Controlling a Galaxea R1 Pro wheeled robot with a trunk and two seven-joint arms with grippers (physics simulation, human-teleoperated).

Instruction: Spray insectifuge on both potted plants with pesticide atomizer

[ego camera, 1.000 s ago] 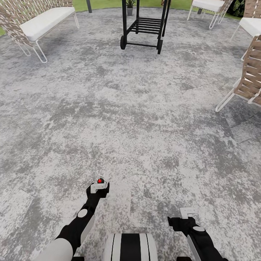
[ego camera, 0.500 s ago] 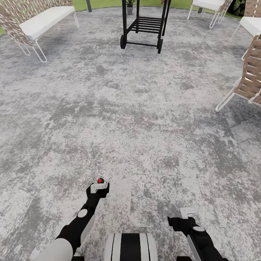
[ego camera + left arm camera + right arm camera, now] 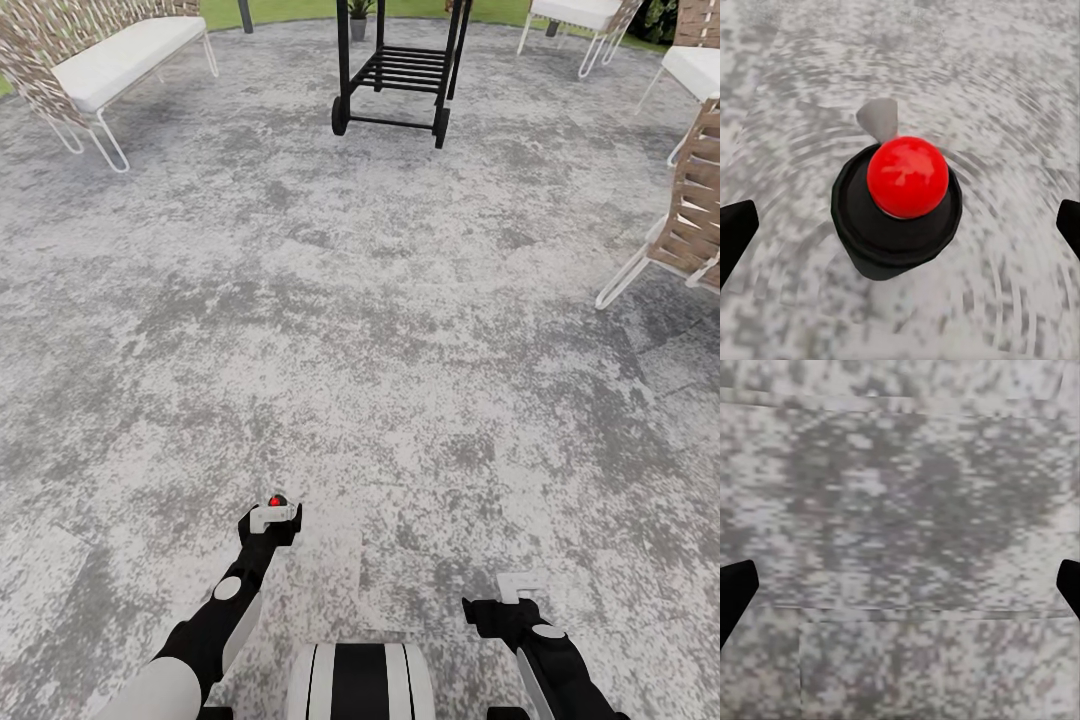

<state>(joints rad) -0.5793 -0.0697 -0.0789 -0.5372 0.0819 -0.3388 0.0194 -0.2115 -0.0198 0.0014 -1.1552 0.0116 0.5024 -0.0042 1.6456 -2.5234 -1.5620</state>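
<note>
The pesticide atomizer point(image 3: 275, 500) stands upright on the mottled grey paving, a black cylinder with a red dot on top. My left gripper point(image 3: 270, 517) is directly over it. In the left wrist view I look down on the atomizer's point(image 3: 900, 210) red cap. The gripper's black fingertips point(image 3: 735, 236) stand wide apart at either side, clear of the bottle, so the gripper is open. My right gripper point(image 3: 520, 588) hangs open over bare paving, nothing between its fingers. Far off, one small potted plant point(image 3: 358, 20) in a grey pot sits at the lawn's edge behind a cart.
A black wheeled cart point(image 3: 395, 75) stands far ahead at centre. A white-cushioned woven bench point(image 3: 110, 60) is at the far left. Woven chairs point(image 3: 690, 215) line the right side and another seat point(image 3: 575, 20) stands at the back right. My white base point(image 3: 360, 680) shows below.
</note>
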